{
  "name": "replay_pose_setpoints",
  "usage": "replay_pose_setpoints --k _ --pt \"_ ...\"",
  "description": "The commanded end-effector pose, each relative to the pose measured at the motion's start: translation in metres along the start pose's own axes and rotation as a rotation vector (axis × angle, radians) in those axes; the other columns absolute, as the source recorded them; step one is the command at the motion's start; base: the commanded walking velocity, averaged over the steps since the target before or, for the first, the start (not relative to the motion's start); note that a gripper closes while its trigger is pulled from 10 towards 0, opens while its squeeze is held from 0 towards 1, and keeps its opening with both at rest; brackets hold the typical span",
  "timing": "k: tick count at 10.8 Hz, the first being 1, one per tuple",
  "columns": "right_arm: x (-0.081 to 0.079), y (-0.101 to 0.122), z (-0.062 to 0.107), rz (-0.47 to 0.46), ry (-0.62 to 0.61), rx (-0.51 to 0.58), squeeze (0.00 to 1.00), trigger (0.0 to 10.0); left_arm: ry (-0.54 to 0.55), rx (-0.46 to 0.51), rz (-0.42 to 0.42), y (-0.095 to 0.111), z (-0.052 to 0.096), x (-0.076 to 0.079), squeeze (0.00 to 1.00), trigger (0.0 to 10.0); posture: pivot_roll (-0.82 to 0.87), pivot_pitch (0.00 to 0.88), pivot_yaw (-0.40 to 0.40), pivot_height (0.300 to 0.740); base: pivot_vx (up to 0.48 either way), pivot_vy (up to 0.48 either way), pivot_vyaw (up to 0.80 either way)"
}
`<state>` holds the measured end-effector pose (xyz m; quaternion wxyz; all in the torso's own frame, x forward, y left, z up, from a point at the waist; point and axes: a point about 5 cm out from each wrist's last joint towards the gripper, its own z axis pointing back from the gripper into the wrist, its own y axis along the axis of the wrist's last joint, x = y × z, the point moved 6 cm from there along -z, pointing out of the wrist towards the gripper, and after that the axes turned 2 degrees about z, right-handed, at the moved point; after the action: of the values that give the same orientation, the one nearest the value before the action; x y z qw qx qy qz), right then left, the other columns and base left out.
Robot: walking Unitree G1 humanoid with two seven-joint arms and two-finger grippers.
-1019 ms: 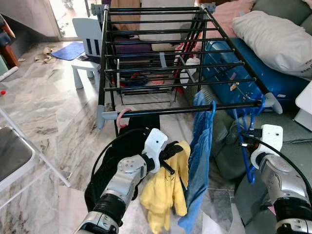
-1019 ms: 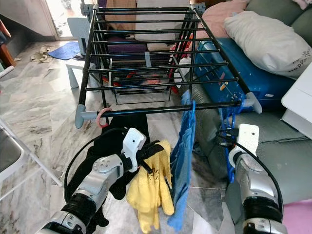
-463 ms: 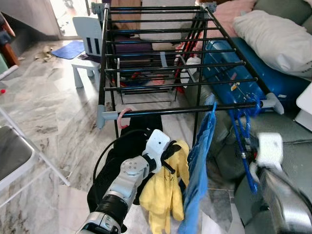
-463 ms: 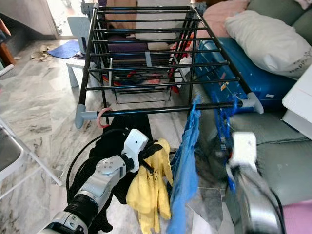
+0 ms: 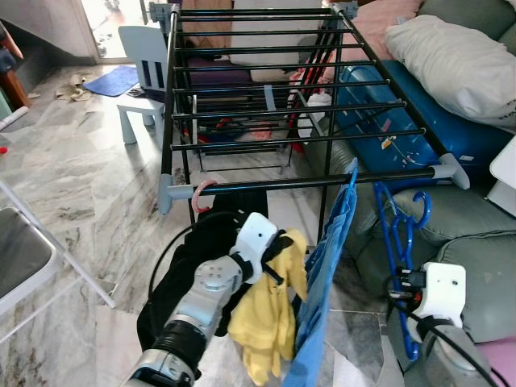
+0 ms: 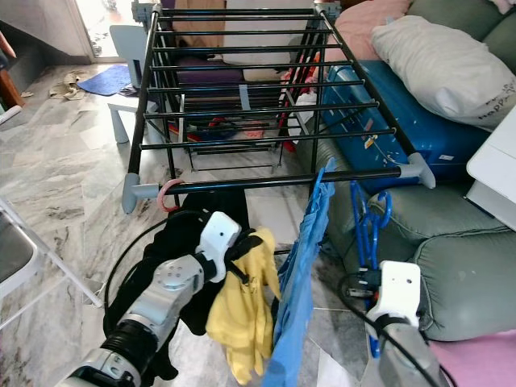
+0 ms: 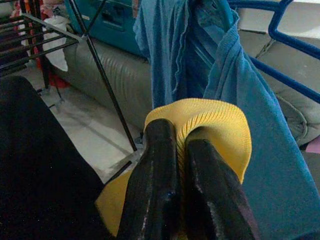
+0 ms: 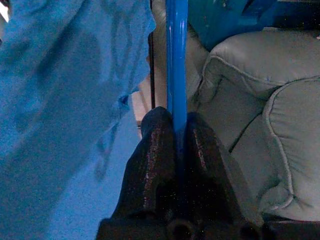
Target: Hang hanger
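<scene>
A black drying rack (image 5: 266, 101) stands before me, its front rail (image 5: 266, 185) running across. From that rail's right part hangs a blue garment (image 5: 326, 266). A pink hanger hook (image 5: 201, 193) sits on the rail's left end. My right gripper (image 5: 401, 284) is shut on a blue hanger (image 5: 395, 234), held upright below the rail's right end, hook (image 5: 419, 203) free of the rail. In the right wrist view the fingers (image 8: 155, 145) clamp the blue hanger's bar (image 8: 176, 50). My left gripper (image 5: 278, 246) is shut on a yellow garment (image 5: 270, 322) beside the blue one.
Black clothing (image 5: 181, 274) hangs from the rail's left part under my left arm. A grey sofa (image 5: 468, 242), a blue suitcase (image 5: 379, 105) and a pillow (image 5: 451, 64) are at the right. A white child's chair (image 5: 145, 72) stands at the back left, a folding chair (image 5: 24, 258) at the left.
My right arm has pulled back with the blue hanger; its hook, which was at the rail's right end, now hangs free below it. The left gripper holds the yellow garment as before.
</scene>
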<state>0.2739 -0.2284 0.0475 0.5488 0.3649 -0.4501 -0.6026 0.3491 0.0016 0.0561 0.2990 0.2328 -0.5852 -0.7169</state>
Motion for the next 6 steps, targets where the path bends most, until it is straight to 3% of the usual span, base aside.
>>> replay_pose_setpoints --k 1,3,6 --pt "-0.005 0.006 0.000 0.004 0.003 0.013 0.00 10.0 -0.010 0.044 -0.045 0.014 -0.002 0.003 0.00 10.0 -0.01 0.000 -0.046 0.740 -0.240 0.000 0.00" --pt "-0.020 0.006 -0.002 0.000 0.033 0.007 0.00 10.0 0.003 0.035 -0.044 0.011 -0.001 0.001 0.00 10.0 0.00 0.000 -0.051 0.740 -0.261 0.000 0.00" --pt "-0.019 0.005 -0.003 0.003 0.032 0.001 0.00 10.0 0.006 0.030 -0.044 0.009 0.000 0.000 0.00 10.0 0.00 0.000 -0.054 0.740 -0.304 0.000 0.00"
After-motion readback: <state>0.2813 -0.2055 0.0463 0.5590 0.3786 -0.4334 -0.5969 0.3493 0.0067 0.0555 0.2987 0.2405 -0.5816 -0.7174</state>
